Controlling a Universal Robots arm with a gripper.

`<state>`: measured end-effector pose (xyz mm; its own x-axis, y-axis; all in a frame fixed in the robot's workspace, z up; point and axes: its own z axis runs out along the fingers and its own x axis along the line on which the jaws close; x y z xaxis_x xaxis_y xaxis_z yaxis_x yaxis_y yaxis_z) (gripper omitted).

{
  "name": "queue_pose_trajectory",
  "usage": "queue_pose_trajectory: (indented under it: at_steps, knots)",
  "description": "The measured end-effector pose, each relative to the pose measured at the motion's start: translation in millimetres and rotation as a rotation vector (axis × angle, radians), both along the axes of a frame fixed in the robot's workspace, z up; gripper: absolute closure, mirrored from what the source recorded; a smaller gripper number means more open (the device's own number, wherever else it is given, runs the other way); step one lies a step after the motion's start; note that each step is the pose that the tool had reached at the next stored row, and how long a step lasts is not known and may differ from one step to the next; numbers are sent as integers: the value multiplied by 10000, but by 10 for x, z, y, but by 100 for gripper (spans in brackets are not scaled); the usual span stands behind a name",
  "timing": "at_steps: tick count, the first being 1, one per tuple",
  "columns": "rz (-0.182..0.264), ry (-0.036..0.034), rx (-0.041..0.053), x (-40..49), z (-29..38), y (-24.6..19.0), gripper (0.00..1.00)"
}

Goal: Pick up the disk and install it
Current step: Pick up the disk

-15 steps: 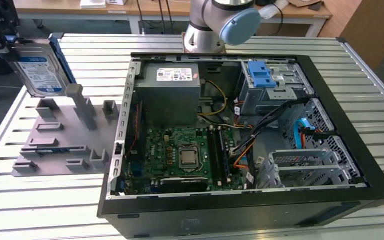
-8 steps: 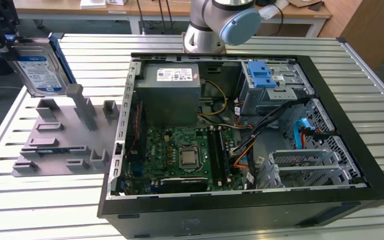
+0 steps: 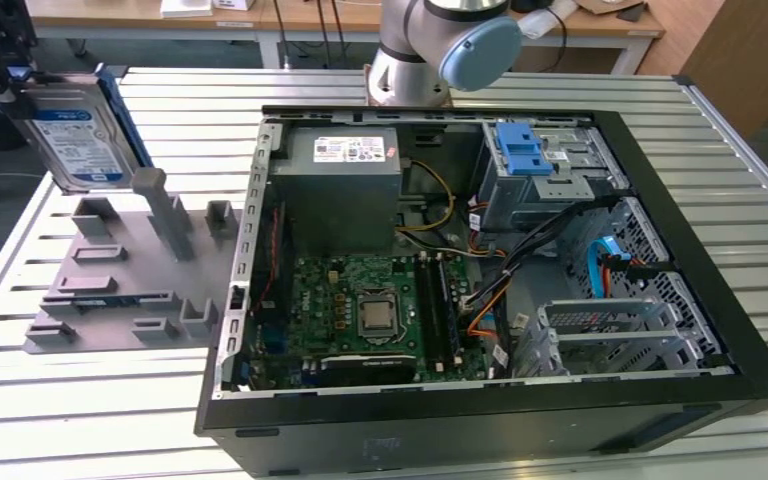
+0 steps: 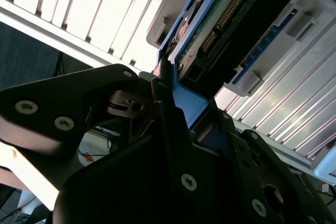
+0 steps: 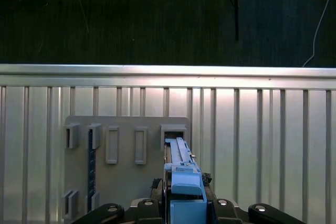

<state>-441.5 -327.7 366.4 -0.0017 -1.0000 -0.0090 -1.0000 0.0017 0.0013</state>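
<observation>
The disk, a silver drive with a blue-and-white label and a blue carrier frame, stands upright on edge at the exterior view's far left. My gripper is shut on its upper end. The disk's lower edge is at the far end of the grey slotted holder; I cannot tell whether it is still seated in a slot. In the first wrist view the blue frame of the disk runs from my gripper down toward a holder slot. In the second wrist view the black fingers clamp the disk, its green circuit board showing.
An open black computer case lies to the exterior view's right of the holder, with the motherboard, a grey power-supply box and a blue-latched drive cage inside. The arm's base stands behind the case. Everything rests on a slatted metal table.
</observation>
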Motion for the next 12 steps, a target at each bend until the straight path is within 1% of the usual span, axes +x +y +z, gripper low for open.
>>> queue_pose_trajectory:
  at_steps: [4,12]
  knots:
    - [0,-1,1,0,45,0,64]
    - [0,-2,1,-1,109,0,64]
